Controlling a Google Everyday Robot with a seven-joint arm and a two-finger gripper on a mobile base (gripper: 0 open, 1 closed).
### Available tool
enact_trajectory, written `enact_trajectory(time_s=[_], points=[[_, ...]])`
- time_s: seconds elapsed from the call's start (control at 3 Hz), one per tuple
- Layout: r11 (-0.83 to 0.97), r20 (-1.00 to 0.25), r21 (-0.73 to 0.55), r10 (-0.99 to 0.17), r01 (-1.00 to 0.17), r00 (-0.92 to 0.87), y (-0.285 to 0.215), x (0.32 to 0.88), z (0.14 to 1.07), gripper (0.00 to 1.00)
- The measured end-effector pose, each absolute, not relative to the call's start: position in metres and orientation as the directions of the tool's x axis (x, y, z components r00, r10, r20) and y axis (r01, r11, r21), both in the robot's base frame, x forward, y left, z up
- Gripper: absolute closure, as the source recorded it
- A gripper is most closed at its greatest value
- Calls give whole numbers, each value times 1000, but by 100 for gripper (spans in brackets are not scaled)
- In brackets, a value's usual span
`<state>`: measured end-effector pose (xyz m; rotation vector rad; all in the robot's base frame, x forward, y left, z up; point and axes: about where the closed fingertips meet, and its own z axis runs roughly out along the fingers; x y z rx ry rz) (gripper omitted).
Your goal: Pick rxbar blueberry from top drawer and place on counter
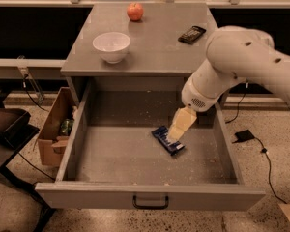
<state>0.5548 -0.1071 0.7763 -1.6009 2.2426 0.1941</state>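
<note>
The rxbar blueberry (165,140), a dark blue flat bar, lies on the speckled floor of the open top drawer (121,153), right of the middle. My gripper (176,129), with pale yellowish fingers, hangs down inside the drawer directly over the bar's right end and partly covers it. The white arm (232,66) reaches in from the right. The counter (154,47) is the grey cabinet top behind the drawer.
On the counter stand a white bowl (111,46) at the left, a red apple (135,11) at the back and a black wrapped bar (192,34) at the right. A cardboard box (55,129) sits on the floor left of the cabinet. The drawer handle (150,203) faces front.
</note>
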Motion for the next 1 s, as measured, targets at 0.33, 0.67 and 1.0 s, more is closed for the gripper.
enact_trajectory(time_s=[0.33,0.67,1.0], points=[[414,-376,16,-841,-910,-389,-90,557,718,0],[495,-378,119,-779,-861,-500,-84,574,658,0],[496,-378,118,-779,-860,-501,-84,574,657,0]])
